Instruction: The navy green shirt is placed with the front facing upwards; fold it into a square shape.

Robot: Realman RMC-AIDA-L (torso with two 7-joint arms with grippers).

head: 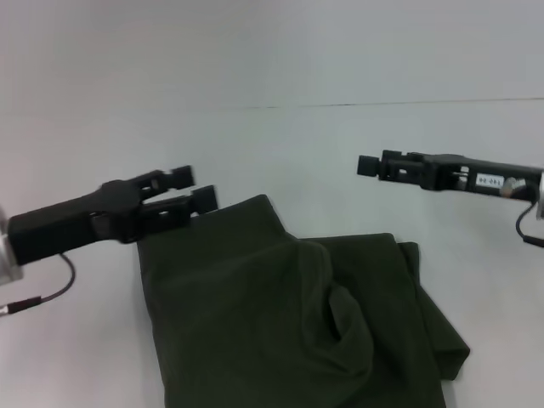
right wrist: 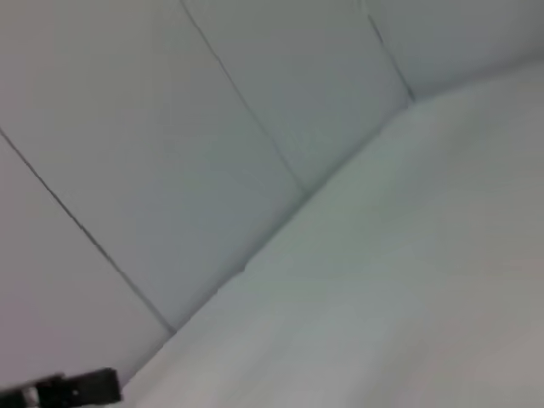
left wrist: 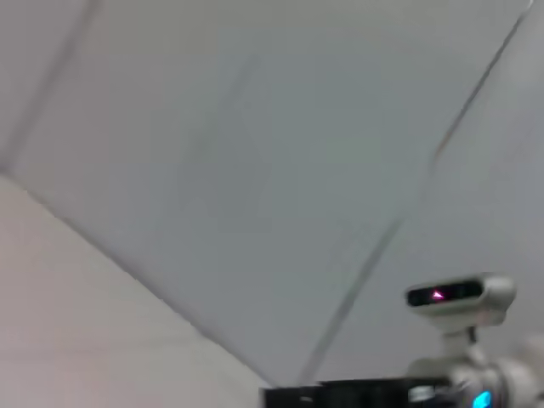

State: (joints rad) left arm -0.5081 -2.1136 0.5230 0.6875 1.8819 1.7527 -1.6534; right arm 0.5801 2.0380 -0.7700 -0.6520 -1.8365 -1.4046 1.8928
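Left to right, head view. The left hand (head: 197, 189) hangs above the worktop (head: 280, 144) at the far left corner of the navy green shirt (head: 280, 323); its two fingers stand wide apart with nothing visibly between them, their tips just beside the cloth's raised corner. They do not touch the fabric. The shirt lies on the near half of the worktop, already doubled into a rough block, with a loose hump and a deep crease near its middle and a layered edge showing on its right side. No print or collar is visible. The right hand (head: 367, 165) is held high over the worktop beyond the shirt's far right part, well apart from the cloth; it is open, but how far cannot be told.

Risks, as judged: a grasp at the left corner may catch only the top layer, so the stack would peel open. The central hump may be trapped in the next fold, spoiling the square. Uneven lifting by one hand could drag the whole block across the smooth worktop.
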